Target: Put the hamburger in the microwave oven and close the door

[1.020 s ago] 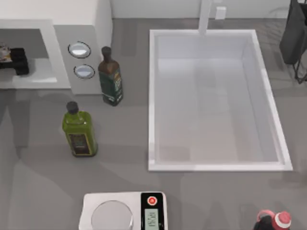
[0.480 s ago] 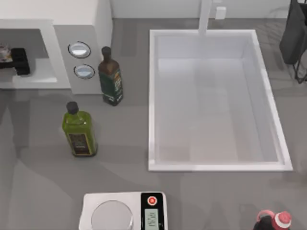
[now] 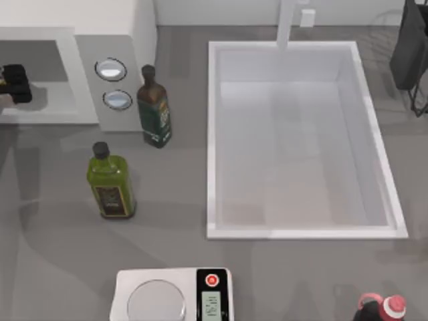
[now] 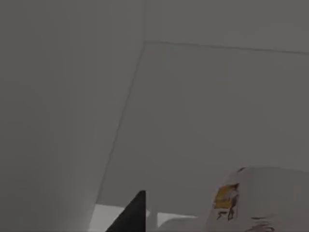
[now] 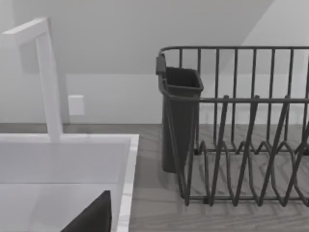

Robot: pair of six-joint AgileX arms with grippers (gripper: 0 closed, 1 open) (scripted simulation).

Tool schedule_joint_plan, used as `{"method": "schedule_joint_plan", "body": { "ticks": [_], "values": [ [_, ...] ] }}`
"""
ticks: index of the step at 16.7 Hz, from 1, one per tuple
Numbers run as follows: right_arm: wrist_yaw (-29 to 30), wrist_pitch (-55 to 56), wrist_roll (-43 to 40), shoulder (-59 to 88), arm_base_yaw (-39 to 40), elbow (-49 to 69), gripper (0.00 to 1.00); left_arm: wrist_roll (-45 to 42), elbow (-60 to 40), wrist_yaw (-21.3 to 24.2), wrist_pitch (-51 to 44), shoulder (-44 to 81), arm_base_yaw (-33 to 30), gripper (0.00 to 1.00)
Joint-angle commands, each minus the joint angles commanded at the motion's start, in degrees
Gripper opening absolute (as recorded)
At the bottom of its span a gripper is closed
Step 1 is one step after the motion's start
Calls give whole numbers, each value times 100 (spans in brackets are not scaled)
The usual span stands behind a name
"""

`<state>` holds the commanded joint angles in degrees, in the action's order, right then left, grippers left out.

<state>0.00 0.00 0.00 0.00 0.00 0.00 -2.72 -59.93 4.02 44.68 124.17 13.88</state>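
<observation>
The microwave oven (image 3: 114,40) is the white box at the table's back left, with two round silver knobs on its grey strip. Its cavity (image 3: 47,73) lies open. My left gripper (image 3: 13,83) is a black block inside that cavity, at the picture's far left edge. In the left wrist view the grey inner walls are close, and a white shape with a yellow mark (image 4: 256,203) sits at the lower edge; I cannot tell whether it is the hamburger. The door panel is not clearly made out. A black part of my right gripper (image 5: 91,217) shows over the sink's corner.
A dark green bottle (image 3: 154,107) stands right beside the knobs and a lighter green bottle (image 3: 110,180) in front of it. The white sink (image 3: 301,227) and its faucet (image 3: 286,23) fill the middle. A scale (image 3: 174,294) sits at the front, a dish rack (image 5: 241,125) at the back right.
My left gripper has slid left inside the microwave cavity, now half past the picture's left edge. Bottles, scale and sink have not moved.
</observation>
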Motion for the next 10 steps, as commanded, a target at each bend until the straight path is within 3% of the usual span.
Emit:
{"method": "schedule_joint_plan", "body": {
  "ticks": [10],
  "values": [
    [0, 0, 0, 0, 0, 0, 100, -252, 2629, 339, 843, -1284, 516, 100]
  ]
}}
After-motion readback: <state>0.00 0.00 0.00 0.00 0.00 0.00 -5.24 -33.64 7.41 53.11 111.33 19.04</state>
